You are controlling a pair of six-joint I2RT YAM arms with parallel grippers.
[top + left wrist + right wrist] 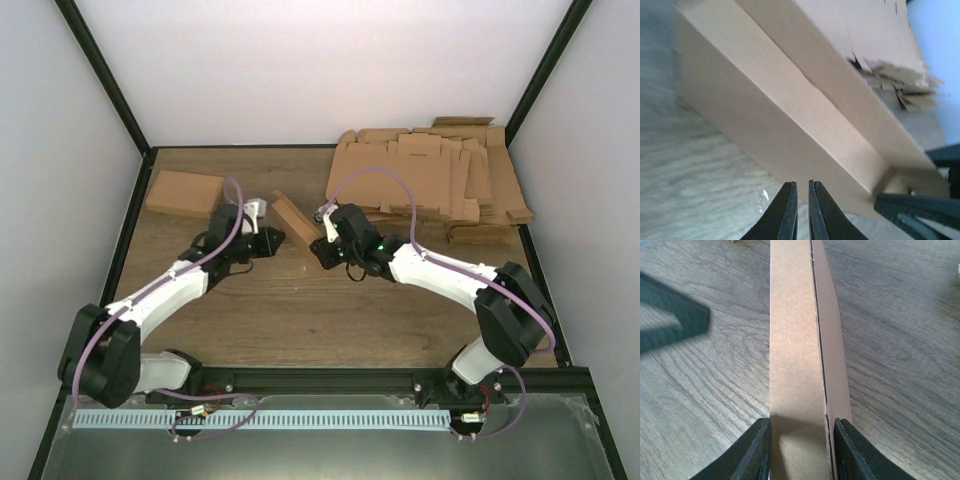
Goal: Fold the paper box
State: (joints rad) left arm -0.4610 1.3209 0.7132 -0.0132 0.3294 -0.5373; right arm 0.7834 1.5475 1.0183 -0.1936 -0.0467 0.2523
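Cardboard box (795, 340) runs straight out from my right pincer (800, 452), which clamps its near end. My left pincer (802, 210), pinched closed and empty, sits beside its flank.

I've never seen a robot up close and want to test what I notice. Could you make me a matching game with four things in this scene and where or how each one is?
Things:
1. paper box
2. pile of flat cardboard sheets
3. closed brown box
4. left gripper

Descriptions:
A. far right of the table
B. shut, fingers almost touching
C. far left of the table
D. middle of the table

Pairs: 1-D, 2-A, 3-C, 4-B
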